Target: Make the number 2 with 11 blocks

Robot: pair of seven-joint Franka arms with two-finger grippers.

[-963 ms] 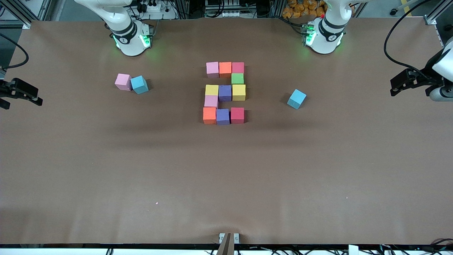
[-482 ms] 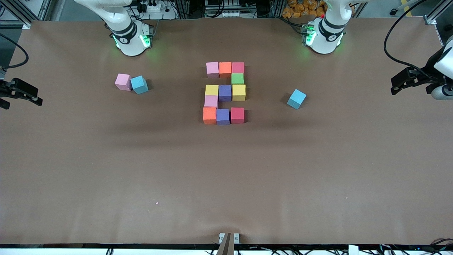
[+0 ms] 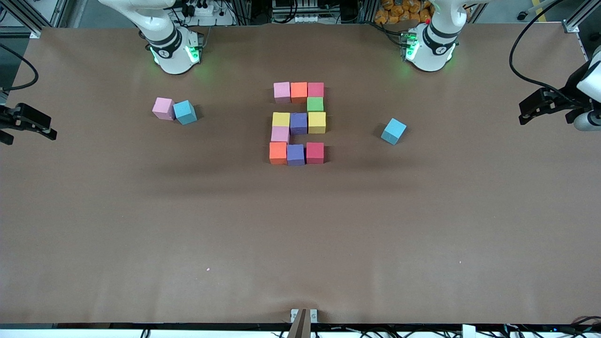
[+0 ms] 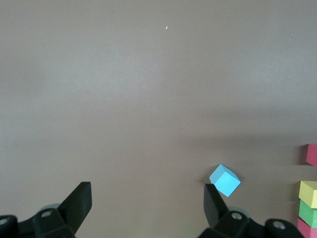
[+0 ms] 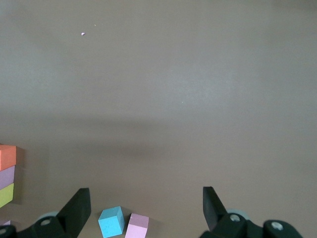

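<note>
Looking at the counter (image 3: 422, 225), the number 2 (image 3: 297, 123) seems done: eleven blocks sit touching mid-counter, between the two arm bases. Top row is pink, orange, crimson; green below; then yellow, purple, yellow; pink; and orange, purple, crimson nearest the front camera. Left tool (image 3: 533, 109) hangs released and empty at its end of the counter, right tool (image 3: 28, 124) same at the other end, both waiting. A spare pink cube (image 3: 163, 108) touches a light-blue cube (image 3: 185, 112) toward the right arm's end; another light-blue cube (image 3: 393, 131) sits toward the left arm's. My guess for doing this well: keep both arms clear, don't nudge anything.
</note>
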